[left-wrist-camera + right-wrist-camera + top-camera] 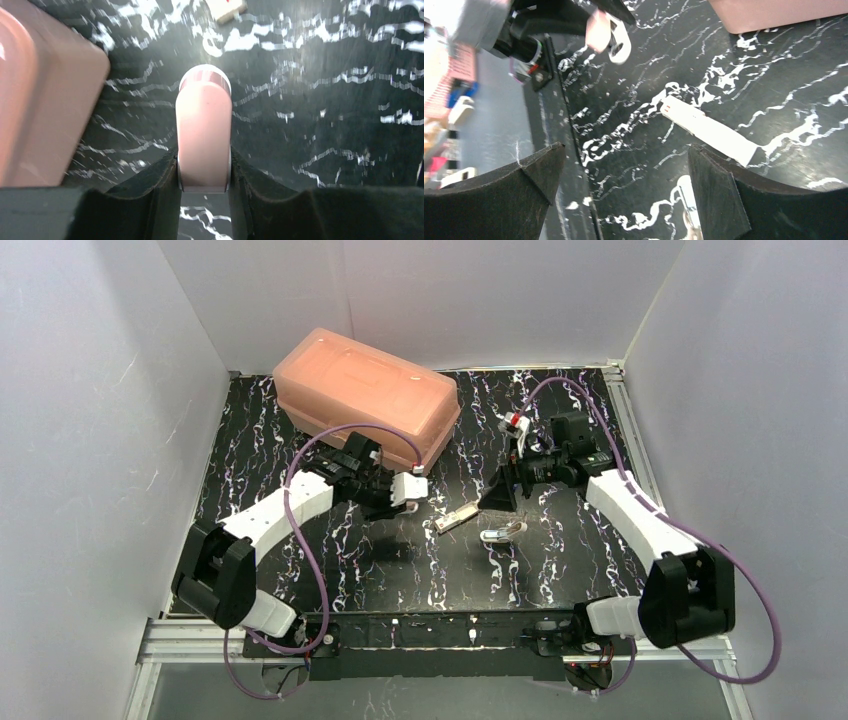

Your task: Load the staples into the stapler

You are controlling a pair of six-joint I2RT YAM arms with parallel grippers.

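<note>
The pink and white stapler [203,125] is clamped between my left gripper's black fingers [165,175], held above the table; in the top view it is at my left gripper [405,490], left of centre. A small white staples box [455,518] lies flat in the middle; the right wrist view shows it long and pale [709,131]. Beside it lies a small silvery piece [503,532], possibly a strip of staples, also low by the right finger [688,205]. My right gripper [500,498] hovers over these with its jaws wide open and nothing between them [624,155].
A large pink lidded container [365,390] stands at the back left, close behind the left gripper, and fills the left edge [40,100] of the left wrist view. White walls enclose the black marbled table [560,570] on three sides.
</note>
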